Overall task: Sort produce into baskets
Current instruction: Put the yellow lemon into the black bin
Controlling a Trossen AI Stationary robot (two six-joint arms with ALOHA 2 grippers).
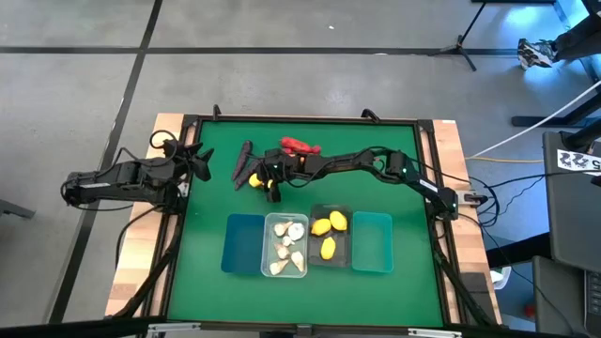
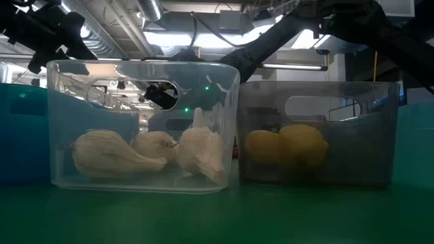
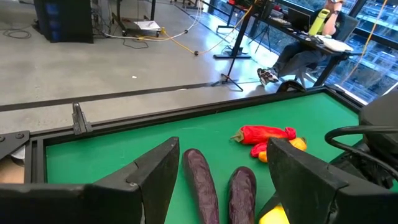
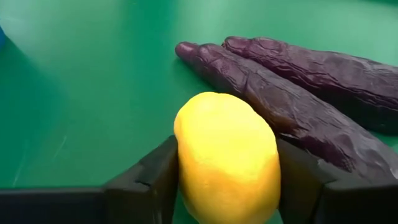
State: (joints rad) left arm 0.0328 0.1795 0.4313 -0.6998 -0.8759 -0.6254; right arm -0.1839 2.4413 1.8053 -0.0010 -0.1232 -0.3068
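Lemon [image 4: 227,158] on the mat left of centre, far side of the bin row, touching or just beside the two purple pieces [image 4: 292,93]. Right gripper [image 1: 270,183] straddles it: fingers [image 4: 146,180] sit against both its sides, so it reads as clenched on the lemon, lemon not yet lifted as far as the wrist view shows.

Sorted so far:
- clear bin [image 1: 285,245]: several garlic bulbs [image 2: 146,152]
- dark grey bin [image 1: 330,235]: three lemons [image 1: 328,235]
- blue bin [image 1: 243,244], left end of row: nothing visible inside
- teal bin [image 1: 373,242], right end: nothing visible inside

Left to sort: this lemon, the two purple pieces, the red pepper [image 3: 266,134] with an orange piece [image 3: 297,144] beside it at the far side of the mat.

Left gripper [image 1: 198,161] waits at the left edge of the table, fingers spread, holding nothing.

Judgement: roughly past halfway; garlic appears done, lemons one short, purple and red/orange groups untouched.
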